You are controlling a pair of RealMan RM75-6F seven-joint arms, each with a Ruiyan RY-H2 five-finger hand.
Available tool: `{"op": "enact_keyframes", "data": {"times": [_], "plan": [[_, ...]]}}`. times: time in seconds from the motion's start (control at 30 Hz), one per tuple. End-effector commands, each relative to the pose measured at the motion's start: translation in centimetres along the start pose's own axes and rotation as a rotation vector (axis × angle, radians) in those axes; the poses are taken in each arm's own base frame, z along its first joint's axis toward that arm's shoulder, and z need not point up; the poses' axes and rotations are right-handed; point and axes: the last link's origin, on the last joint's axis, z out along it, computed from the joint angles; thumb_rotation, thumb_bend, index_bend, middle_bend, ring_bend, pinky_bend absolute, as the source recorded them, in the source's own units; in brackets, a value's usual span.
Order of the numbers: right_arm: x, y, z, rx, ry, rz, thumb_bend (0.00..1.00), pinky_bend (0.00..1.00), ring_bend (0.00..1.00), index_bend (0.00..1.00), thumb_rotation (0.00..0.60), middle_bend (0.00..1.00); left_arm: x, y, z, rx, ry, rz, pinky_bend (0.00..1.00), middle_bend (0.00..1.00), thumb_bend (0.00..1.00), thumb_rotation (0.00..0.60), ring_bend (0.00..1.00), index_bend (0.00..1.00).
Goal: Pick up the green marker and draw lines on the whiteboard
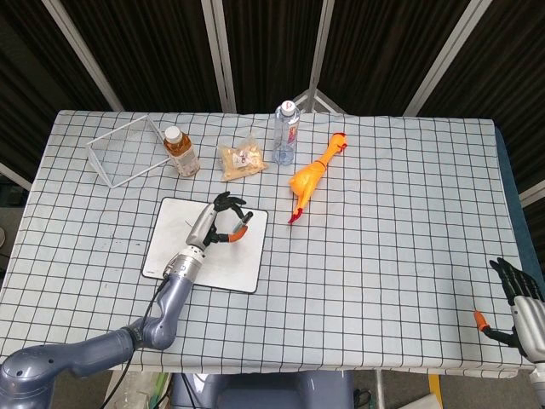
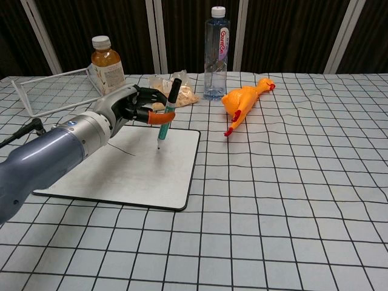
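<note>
On my checked-cloth bench (image 2: 315, 200), backed by dark curtains, my left robot hand (image 2: 130, 104) pinches the green marker (image 2: 167, 112), tip just above the whiteboard (image 2: 121, 173). Far right, my right robot hand (image 1: 518, 298) hangs spread, holding nothing.

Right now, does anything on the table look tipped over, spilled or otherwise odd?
Only the orange rubber chicken lies on its side, beside the standing clear water bottle. Nothing is spilled. The left hand holds the green marker over the whiteboard.

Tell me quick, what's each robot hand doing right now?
Left robot hand: holding the green marker over the whiteboard.
Right robot hand: holding nothing, fingers apart.
</note>
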Motion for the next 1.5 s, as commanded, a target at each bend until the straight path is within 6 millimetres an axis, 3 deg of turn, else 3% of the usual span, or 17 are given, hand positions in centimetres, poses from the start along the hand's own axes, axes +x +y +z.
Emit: {"op": "enact_keyframes", "data": {"times": [0.03,0.7,1.07,1.5], "plan": [[0.0,0.0,0.0,0.001,0.000,0.000,0.35,0.00,0.00,0.00,0.600,0.00,0.1,-0.1,-0.1,0.003,0.002,0.002,0.08,0.26,0.53,0.600,0.05,0.78],[0.0,-0.1,-0.1,0.005,0.003,-0.007,0.35,0.00,0.00,0.00,0.600,0.00,1.1,-1.4,-1.5,0.040,0.001,0.036,0.08,0.26,0.53,0.600,0.05,0.79],[0.0,-0.1,-0.1,0.006,0.006,-0.011,0.35,0.00,0.00,0.00,0.600,0.00,3.2,-2.1,-3.2,0.068,0.026,0.067,0.08,0.26,0.53,0.600,0.05,0.79],[0.1,-0.2,-0.2,0.007,0.018,-0.014,0.35,0.00,0.00,0.00,0.600,0.00,5.7,-4.3,-6.3,0.144,0.058,0.091,0.08,0.27,0.53,0.600,0.05,0.79]]}}
